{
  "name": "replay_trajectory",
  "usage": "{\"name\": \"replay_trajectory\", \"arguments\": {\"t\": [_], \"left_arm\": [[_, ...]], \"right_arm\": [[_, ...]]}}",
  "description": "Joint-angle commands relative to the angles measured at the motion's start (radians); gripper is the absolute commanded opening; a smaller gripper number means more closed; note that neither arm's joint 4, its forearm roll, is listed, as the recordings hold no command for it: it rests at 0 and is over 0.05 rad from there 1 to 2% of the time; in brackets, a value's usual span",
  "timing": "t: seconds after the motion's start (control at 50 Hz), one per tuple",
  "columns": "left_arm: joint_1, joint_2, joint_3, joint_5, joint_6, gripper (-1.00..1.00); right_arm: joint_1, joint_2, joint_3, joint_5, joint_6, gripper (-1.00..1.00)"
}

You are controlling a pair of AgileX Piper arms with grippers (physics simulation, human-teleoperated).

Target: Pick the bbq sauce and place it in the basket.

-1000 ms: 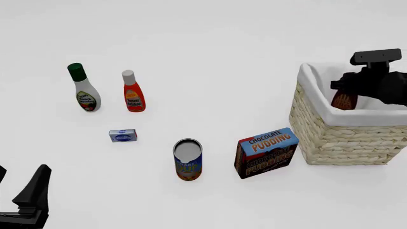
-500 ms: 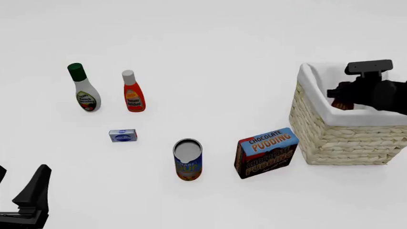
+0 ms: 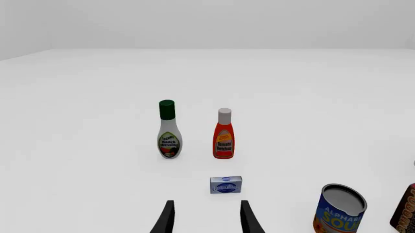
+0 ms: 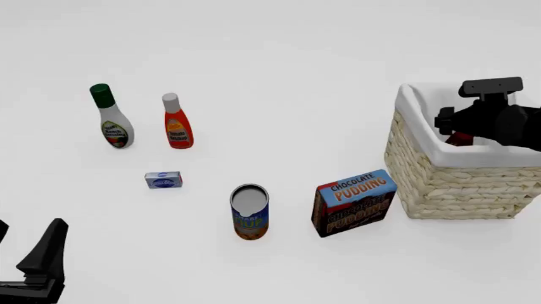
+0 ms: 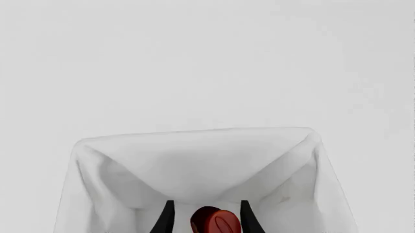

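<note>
The right gripper (image 5: pixel 204 221) is held over the basket (image 4: pixel 439 183), its jaws spread, with the bbq sauce (image 5: pixel 215 222) seen between them inside the white lining. The left gripper (image 3: pixel 205 218) is likewise parted, empty, above the table (image 4: pixel 279 76).

You're in a bare simulated scene: featureless white table (image 4: pixel 279 57), blank backdrop, scattered groceries like the pudding box (image 4: pixel 353 202).

Matte black arms, each tool (image 3: pixel 205 218) ending in two thin tapered fingers
</note>
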Motion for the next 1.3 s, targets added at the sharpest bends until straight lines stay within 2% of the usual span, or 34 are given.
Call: {"name": "replay_trajectory", "arguments": {"t": [0.02,0.88,1.3], "left_arm": [[0.000,0.000,0.000,0.000,0.000,1.00],[0.000,0.000,0.000,0.000,0.000,1.00],[0.000,0.000,0.000,0.000,0.000,1.00]], "right_arm": [[0.004,-0.020,-0.006,0.012,0.003,1.00],[0.026,-0.217,-0.054,0.123,0.011,1.00],[0.054,-0.394,-0.082,0.216,0.030,1.00]]}}
